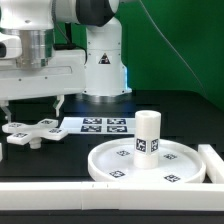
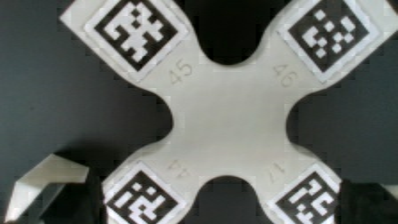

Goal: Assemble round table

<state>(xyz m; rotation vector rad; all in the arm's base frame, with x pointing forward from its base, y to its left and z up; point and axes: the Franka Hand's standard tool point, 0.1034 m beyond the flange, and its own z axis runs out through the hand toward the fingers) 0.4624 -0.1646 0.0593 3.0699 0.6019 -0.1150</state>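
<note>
Post (image 1: pixel 148 132) stands upright in round disc (image 1: pixel 97 162); cross-shaped piece (image 1: pixel 30 130) lies loose on tabletop (image 1: pixel 75 148) under gripper (image 1: pixel 33 108), jaws open, so fitting it remains.

Bright, even light; soft shadows on the black table (image 1: pixel 175 118); wrist view fairly sharp, whites glaring.

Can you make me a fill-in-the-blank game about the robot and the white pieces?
The short post stands upright on the round ____.
The gripper hovers over the ____-shaped piece.
That piece shows ____ square tags in the wrist view.
Missing words: disc; cross; four.
</note>
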